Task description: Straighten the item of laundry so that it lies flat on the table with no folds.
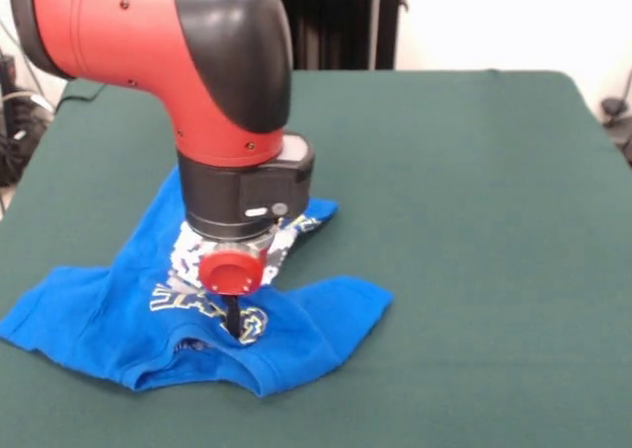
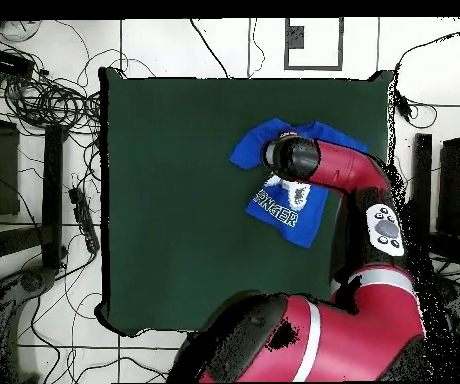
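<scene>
- Currently I see the blue T-shirt point(image 1: 109, 320) on the left half of the green table point(image 1: 474, 191) in the front view, mostly flat, with a few light creases.
- Left sleeve end lies spread toward the table's left edge; fabric there is mostly smooth, with a rolled hem along the near side.
- Middle of the shirt lies mostly flat under the arm point(image 1: 197, 63); white print and yellow-white lettering point(image 1: 202, 308) show creased just beside the tool.
- Gripper point(image 1: 232, 322) is down on the shirt at the lettering, below the red round cap point(image 1: 231, 270). I see only a dark tip touching the cloth; I can't tell if it's clenched or released.
- Right of that, another sleeve flap sticks out toward table centre, folded at its edge.
- Right half of the table is bare green cloth.
- Overhead: shirt point(image 2: 292, 212) sits near one corner of the table point(image 2: 194, 200), wrist point(image 2: 292, 157) covering its upper part, lettering visible below it.
</scene>
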